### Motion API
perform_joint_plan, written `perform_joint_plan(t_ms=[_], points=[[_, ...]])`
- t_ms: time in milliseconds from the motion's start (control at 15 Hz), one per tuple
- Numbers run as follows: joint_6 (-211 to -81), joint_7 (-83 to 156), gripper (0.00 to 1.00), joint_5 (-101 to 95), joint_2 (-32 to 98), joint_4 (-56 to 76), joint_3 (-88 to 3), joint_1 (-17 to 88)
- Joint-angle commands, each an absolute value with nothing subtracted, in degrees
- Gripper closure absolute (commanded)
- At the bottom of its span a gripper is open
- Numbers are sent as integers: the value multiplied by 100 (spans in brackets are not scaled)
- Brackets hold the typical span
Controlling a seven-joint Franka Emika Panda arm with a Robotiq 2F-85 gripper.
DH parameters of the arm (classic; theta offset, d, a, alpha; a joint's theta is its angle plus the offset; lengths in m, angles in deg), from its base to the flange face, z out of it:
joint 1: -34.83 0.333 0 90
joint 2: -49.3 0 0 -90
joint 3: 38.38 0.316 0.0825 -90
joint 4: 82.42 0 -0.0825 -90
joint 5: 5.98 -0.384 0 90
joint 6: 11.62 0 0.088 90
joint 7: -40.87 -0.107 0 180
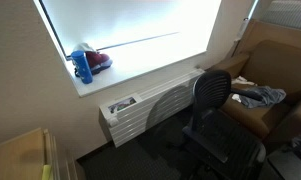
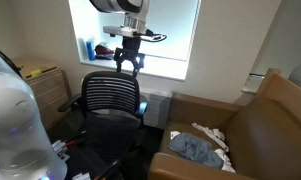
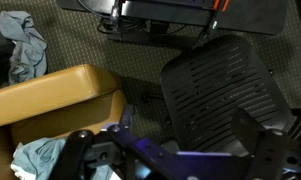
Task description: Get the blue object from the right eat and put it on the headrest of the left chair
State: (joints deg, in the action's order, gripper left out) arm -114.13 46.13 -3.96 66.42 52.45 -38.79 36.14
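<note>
Fetching is only beginning: the gripper is hovering open and empty, chair just beneath the jaws, and next needing to descend sideways to the cloth.

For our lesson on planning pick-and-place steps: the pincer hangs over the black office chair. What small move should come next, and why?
Probably swing the pincer toward the brown armchair, above the blue cloth. The pincer looks open and empty over the office chair, while the cloth lies ungrasped on the armchair seat.
</note>
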Motion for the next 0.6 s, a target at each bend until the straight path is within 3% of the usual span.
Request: perform_joint_plan(t_ms=[0, 133, 533], points=[[-11406, 4614, 0, -399, 6640, 5239, -3867, 3602], [-11406, 4614, 0, -399, 6640, 5239, -3867, 3602], [-14013, 3703, 0, -711, 5312, 5179, -4187, 3243]])
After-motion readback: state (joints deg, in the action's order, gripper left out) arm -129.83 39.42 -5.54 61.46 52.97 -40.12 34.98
